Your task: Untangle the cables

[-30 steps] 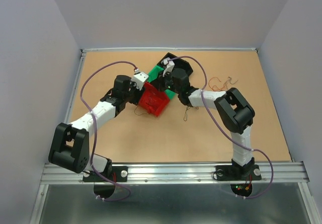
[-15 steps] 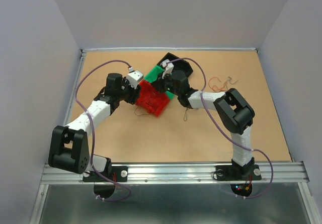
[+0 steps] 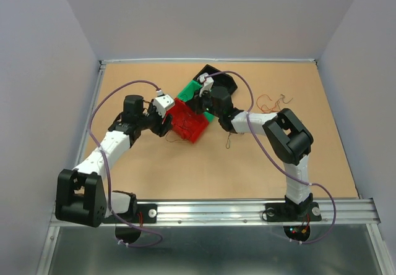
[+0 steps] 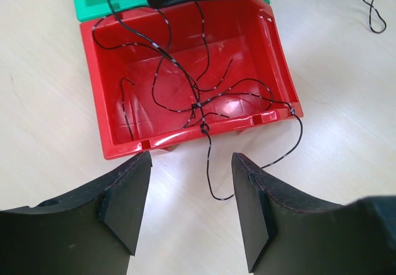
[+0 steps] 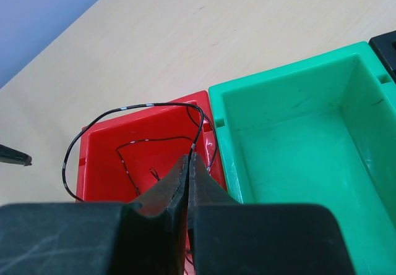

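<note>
The left gripper (image 4: 190, 185) is hanging low over the table (image 4: 49, 52) just in front of the red bin (image 4: 93, 96), its fingers (image 4: 124, 201) standing well apart and grasping nothing. A dark cable (image 4: 195, 106) is lying in loops inside that bin, knotted near the front wall. One strand is spilling over the front rim onto the table between the parted fingers and curling back up to the bin's right corner. The right gripper (image 5: 187, 162) is reaching over the far side of the red bin (image 5: 102, 164) with its fingers clenched tight together. A loop of the dark cable (image 5: 148, 105) is arching above the rim and running into the fingertips, so they appear to be pinching it. The green bin (image 5: 291, 164) is sitting edge to edge with the red one, and the black bin (image 3: 224, 84) is sitting just beside the green one on its far side. In the top view more cables (image 3: 271, 102), orange-brown, are lying on the table to the right, well apart from the bins. Another thin strand (image 3: 230, 140) is lying near the right forearm.
</note>
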`<state>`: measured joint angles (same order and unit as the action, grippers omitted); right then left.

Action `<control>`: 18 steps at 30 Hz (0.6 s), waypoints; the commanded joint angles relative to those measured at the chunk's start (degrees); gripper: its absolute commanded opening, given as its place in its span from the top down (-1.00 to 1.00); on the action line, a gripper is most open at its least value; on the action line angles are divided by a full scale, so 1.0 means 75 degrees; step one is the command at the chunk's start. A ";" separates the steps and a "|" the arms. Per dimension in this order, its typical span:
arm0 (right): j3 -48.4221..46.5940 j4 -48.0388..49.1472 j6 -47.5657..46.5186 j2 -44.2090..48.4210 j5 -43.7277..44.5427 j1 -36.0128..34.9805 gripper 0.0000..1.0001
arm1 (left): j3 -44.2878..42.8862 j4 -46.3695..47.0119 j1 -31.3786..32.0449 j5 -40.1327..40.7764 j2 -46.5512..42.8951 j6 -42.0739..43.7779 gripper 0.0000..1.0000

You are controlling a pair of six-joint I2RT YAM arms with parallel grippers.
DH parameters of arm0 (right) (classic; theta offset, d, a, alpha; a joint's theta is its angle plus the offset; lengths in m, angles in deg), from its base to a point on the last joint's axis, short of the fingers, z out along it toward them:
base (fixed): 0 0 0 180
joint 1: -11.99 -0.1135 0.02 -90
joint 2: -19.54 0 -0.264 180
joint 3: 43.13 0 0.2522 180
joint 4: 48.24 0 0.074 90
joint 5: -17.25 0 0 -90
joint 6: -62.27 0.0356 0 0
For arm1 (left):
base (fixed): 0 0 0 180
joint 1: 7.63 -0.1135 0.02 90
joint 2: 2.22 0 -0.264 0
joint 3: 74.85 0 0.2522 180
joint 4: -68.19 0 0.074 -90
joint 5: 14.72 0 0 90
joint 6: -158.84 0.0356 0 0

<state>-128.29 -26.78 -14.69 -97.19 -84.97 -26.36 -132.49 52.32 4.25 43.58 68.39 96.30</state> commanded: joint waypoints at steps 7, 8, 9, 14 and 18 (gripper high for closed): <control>-0.0020 0.0507 0.0031 0.0200 -0.0045 -0.0043 0.97 | -0.0443 -0.0586 -0.0002 -0.0261 0.1108 0.0779 -0.27; -0.0020 0.0495 0.0031 0.0212 -0.0034 -0.0032 0.97 | -0.0454 -0.0598 -0.0002 -0.0226 0.1144 0.0803 -0.27; -0.0031 0.0495 0.0031 0.0200 -0.0022 -0.0043 0.97 | -0.0466 -0.0598 -0.0002 -0.0214 0.1167 0.0791 -0.27; -0.0031 0.0507 0.0043 0.0200 -0.0057 -0.0043 0.97 | -0.0641 -0.0656 0.0010 -0.0226 0.1553 0.0779 -0.16; -0.0043 0.0507 0.0043 0.0189 -0.0139 -0.0043 0.98 | -0.0864 -0.0890 0.0068 -0.0238 0.1929 0.0861 0.21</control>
<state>-128.29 -26.78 -14.41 -97.19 -85.19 -26.36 -135.79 47.34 4.27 42.59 81.16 101.33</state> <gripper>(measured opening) 0.033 0.504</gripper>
